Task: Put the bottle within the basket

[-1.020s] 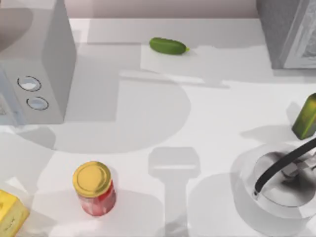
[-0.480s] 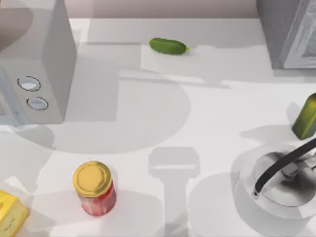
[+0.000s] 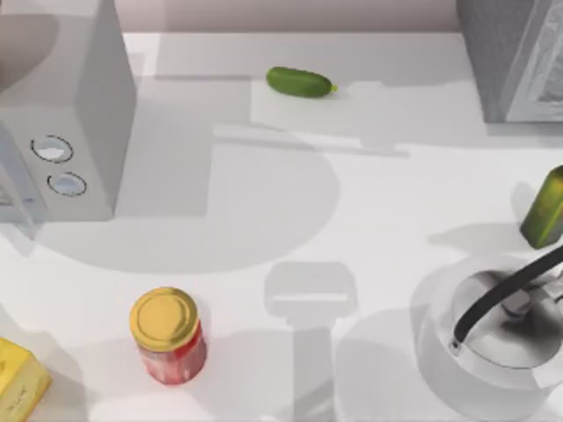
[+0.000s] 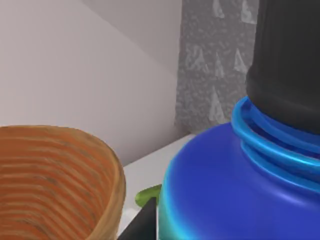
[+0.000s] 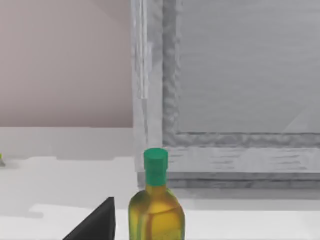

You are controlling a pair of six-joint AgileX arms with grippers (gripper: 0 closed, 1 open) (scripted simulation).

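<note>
One bottle [image 4: 235,195] close against left wrist camera — likely carried for the drop | basket [image 4: 60,175] just beside | jaws' state: cannot tell, either arm

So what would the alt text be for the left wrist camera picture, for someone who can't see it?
A blue bottle with a black screw cap looms very close to the camera. Beside it is the curved rim of a woven orange-brown basket. A white table and a grey speckled panel lie beyond.
</note>
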